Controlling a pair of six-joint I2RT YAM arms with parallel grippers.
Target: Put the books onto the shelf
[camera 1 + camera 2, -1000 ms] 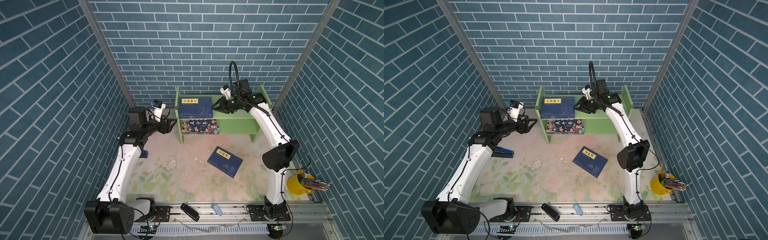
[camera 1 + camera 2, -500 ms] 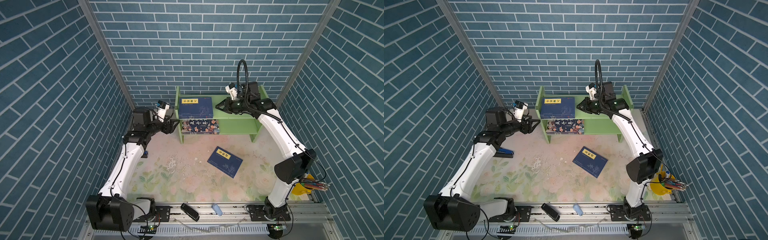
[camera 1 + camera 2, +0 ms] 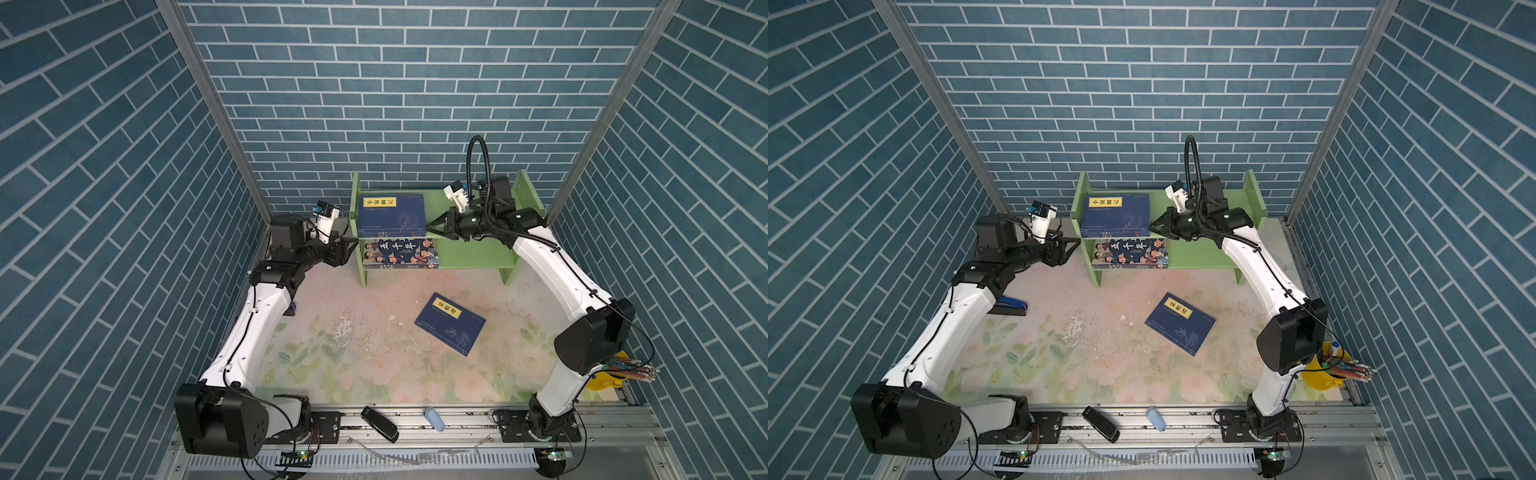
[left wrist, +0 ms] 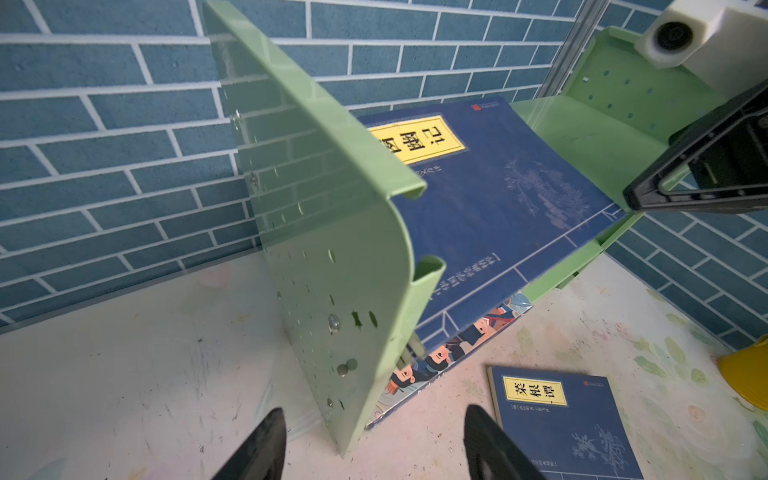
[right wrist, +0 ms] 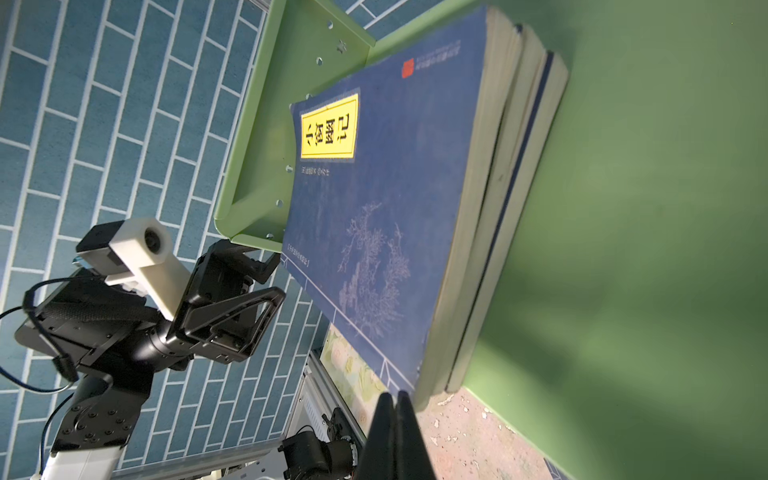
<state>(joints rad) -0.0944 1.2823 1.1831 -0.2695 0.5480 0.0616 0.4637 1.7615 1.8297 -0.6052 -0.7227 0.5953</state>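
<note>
The light green shelf (image 3: pixel 473 254) stands against the back wall. A stack of navy books (image 3: pixel 391 212) with a yellow label lies on its top tier. The big cartoon-covered book (image 3: pixel 401 253) lies on the lower tier. One more navy book (image 3: pixel 450 323) lies flat on the table in front. My right gripper (image 3: pixel 430 226) is shut and empty, its tip at the stack's front right corner (image 5: pixel 419 390). My left gripper (image 3: pixel 351 245) is open, level with the shelf's left side panel (image 4: pixel 332 232), which stands between the fingers in the left wrist view.
A yellow cup of pens (image 3: pixel 615 374) stands at the right edge behind my right arm. A blue stapler (image 3: pixel 1013 306) lies under my left arm. A black object (image 3: pixel 379 424) and a pale blue piece (image 3: pixel 434 419) rest on the front rail. Brick walls close in on three sides.
The right gripper has closed with nothing in it. Its elbow has swung out to the right while the tip stayed by the stack. The left gripper has edged slightly toward the shelf.
</note>
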